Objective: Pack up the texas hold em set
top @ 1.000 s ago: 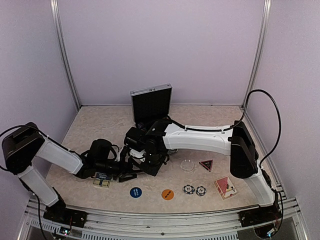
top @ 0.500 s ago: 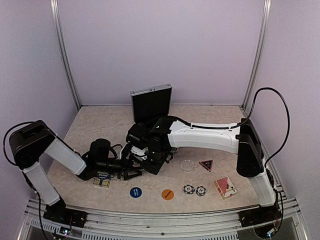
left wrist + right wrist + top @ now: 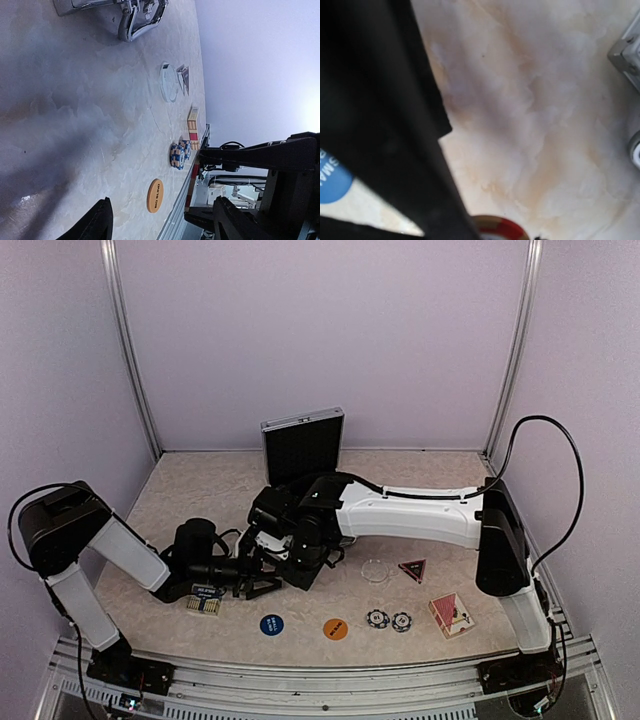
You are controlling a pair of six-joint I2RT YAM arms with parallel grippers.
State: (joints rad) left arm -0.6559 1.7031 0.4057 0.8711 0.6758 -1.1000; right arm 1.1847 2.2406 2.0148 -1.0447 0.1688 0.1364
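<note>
The silver case's lid stands upright at the back; its base is hidden under my right arm, and only the metal edge and handle show in the left wrist view. My left gripper hovers low and open, with nothing between its fingers. Ahead of it lie the orange disc, blue striped chips, a card deck, the clear disc and the dark triangle. My right gripper points down by the case, with a red striped chip at its jaws.
A blue disc lies near the front edge, with a second card deck under my left forearm. The red-backed deck lies at the front right. Both arms crowd the middle in front of the case. Frame rails edge the table.
My left gripper's jaws have narrowed a little, and it has drawn slightly back to the left. The right arm's elbow has swung right while its gripper stays by the case.
</note>
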